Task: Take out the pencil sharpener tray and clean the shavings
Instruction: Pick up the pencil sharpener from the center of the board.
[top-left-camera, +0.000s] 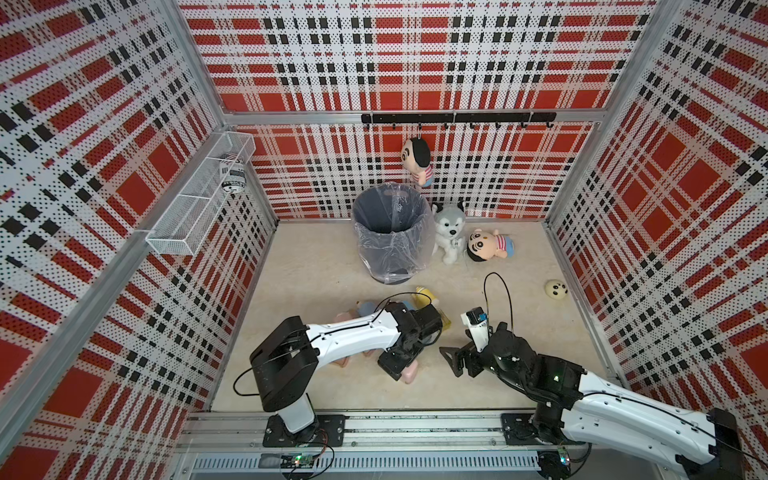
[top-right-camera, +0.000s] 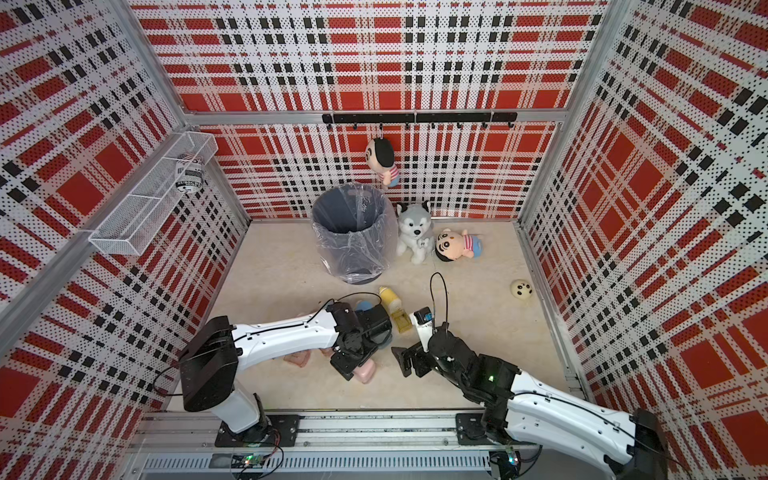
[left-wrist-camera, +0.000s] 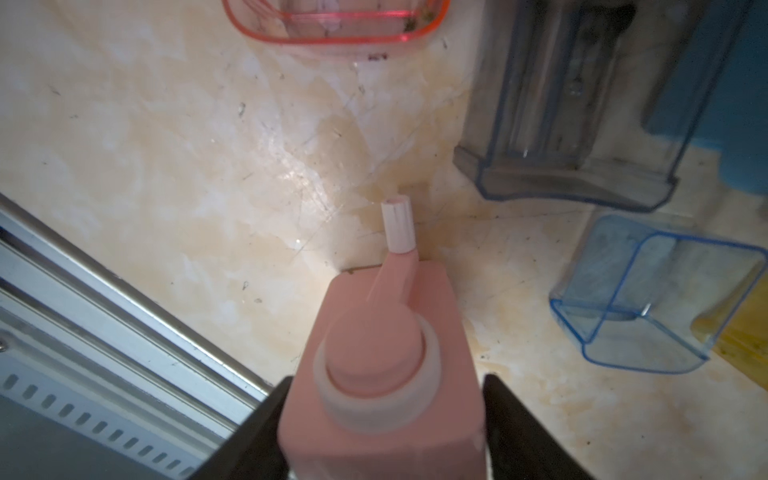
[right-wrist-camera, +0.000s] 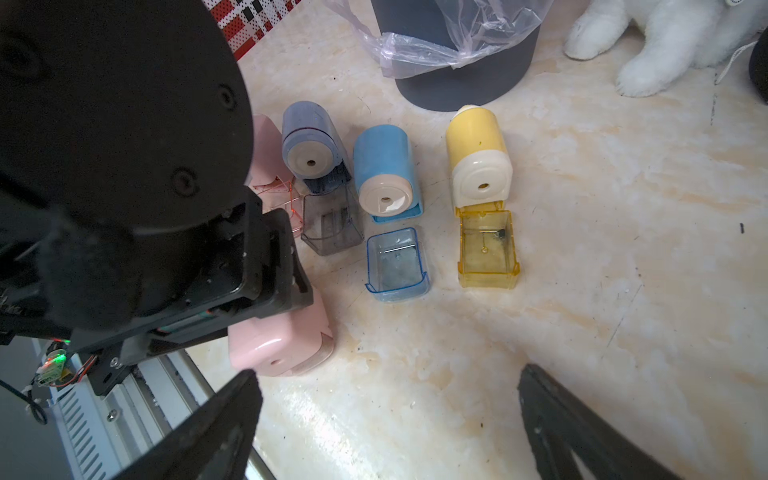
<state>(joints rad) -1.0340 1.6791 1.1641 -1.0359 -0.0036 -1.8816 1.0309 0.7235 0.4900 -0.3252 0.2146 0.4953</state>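
Observation:
My left gripper is shut on a pink pencil sharpener, one finger against each side; its crank with a white knob points away. The right wrist view shows this sharpener low on the table under the left arm. A pink-rimmed tray lies apart on the table. My right gripper hangs open just right of the sharpener with nothing between its fingers. In both top views the left gripper points straight down and the right gripper slants toward it near the front.
Grey-blue, blue and yellow sharpeners stand in a row, each with its tray pulled out: grey, blue, yellow. A lined bin stands behind, plush toys beside it.

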